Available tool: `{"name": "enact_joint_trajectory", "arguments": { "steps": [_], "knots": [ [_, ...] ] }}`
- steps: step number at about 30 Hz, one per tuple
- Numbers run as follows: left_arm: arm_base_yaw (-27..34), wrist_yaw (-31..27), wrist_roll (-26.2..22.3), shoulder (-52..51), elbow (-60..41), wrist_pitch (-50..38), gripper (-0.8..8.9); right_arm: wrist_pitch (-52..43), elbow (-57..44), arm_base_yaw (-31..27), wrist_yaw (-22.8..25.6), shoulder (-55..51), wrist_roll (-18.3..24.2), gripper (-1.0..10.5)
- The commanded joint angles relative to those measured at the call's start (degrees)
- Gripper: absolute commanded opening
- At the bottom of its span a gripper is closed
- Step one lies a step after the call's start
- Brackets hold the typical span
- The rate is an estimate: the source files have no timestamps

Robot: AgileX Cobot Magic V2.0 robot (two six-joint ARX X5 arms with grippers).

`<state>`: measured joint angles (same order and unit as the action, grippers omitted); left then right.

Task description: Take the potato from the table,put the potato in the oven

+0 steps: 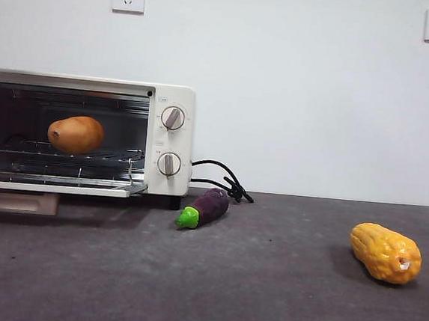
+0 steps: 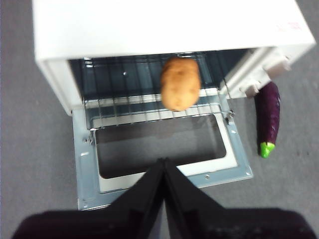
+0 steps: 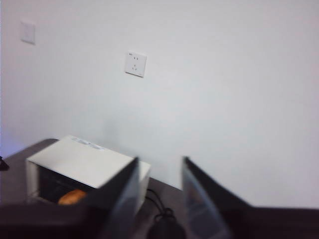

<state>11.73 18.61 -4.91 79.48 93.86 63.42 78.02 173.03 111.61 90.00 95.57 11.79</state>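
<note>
A cream-white toaster oven (image 1: 85, 138) sits at the left of a dark grey table (image 1: 262, 300), its glass door (image 2: 159, 149) folded down flat and open. The potato (image 1: 75, 134), smooth and orange-brown, lies on the wire rack (image 2: 134, 107) inside the oven, toward the side nearer the two round knobs (image 1: 173, 118).

The left tool (image 2: 163, 167) hangs above the open door, just in front of the oven mouth. Its two black jaws are pressed together and grip nothing. The potato lies apart from it, further in on the rack.

The right tool (image 3: 159, 172) is raised well away, facing the white wall, with its jaws parted and empty.

A purple eggplant (image 1: 204, 208) with a green cap lies on the table just beside the oven's knob side, near the black cord (image 1: 224, 180). A yellow corn cob (image 1: 385, 253) lies well apart, to the far right.
</note>
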Motion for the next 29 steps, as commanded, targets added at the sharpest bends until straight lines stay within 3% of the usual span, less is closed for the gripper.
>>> {"name": "enact_joint_trajectory", "arguments": {
  "steps": [1,4,9,17,26,29],
  "knots": [
    [3.4,1.3,0.0,1.5,-2.8,-2.2,-0.06,1.2,-0.1,2.1,3.4,-0.7,-0.3,-0.1],
    [7.4,2.1,0.3,4.2,-5.8,-3.1,-0.06,1.2,-0.1,4.1,3.3,-1.7,-0.2,-0.1],
    [12.3,10.1,0.9,8.6,-12.5,-6.7,-0.06,1.2,-0.9,8.3,3.4,-3.3,-0.3,-0.1],
    [17.5,14.8,3.3,14.4,-20.5,-12.3,-0.06,1.2,-4.9,15.4,3.5,-6.7,-2.4,-0.1],
    [21.5,14.4,4.7,21.0,-23.0,-14.9,-0.06,1.2,-17.0,18.6,3.0,-13.3,-12.9,-0.1],
    [22.3,14.4,4.7,23.2,-23.0,-14.8,-0.06,1.2,-25.6,18.6,-2.8,-17.7,-18.8,-0.1]
  ]
}}
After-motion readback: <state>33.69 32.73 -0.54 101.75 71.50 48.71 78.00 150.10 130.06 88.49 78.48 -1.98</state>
